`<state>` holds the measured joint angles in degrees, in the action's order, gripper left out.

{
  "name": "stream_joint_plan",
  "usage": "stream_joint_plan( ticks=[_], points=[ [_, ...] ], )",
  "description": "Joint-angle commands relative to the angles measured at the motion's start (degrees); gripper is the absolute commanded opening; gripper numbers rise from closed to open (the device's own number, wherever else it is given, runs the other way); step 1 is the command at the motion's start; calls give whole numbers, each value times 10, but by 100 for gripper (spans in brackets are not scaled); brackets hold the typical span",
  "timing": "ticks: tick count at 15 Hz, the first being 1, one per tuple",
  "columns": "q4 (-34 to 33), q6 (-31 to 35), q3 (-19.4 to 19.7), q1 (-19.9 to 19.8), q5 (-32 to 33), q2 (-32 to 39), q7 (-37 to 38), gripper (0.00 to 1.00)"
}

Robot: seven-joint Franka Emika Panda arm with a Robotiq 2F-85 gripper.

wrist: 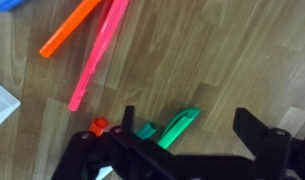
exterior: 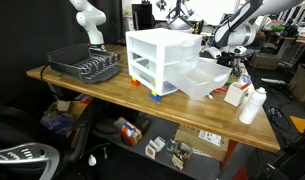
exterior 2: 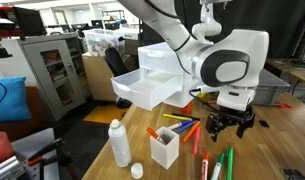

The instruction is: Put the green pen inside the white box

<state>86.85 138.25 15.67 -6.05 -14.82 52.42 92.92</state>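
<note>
the open gripper [wrist: 185, 118] hovers with the green pen [wrist: 172, 130] between its jaws, well apart from the white box [exterior: 204, 82], but closing may also pinch the teal pen [wrist: 145, 130] just beside it.

Both exterior views share white box [exterior: 197, 88]: distant across table [exterior: 102, 88], close beside arm [exterior 2: 167, 30]. Wrist looks straight down.

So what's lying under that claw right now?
A green pen lies on the wooden table below the open claw; its lower end is hidden behind the claw's black body.
</note>
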Motion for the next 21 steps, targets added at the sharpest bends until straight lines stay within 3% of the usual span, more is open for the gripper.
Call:
stream_joint_plan(
  ticks=[1, 12, 21],
  points=[
    [-46, -30, 24, 17, 52, 29, 50, 100],
    [-137, -91, 12, 1, 79, 91, 73, 100],
    [-126, -93, 11, -7, 69, 85, 120, 100]
  ],
)
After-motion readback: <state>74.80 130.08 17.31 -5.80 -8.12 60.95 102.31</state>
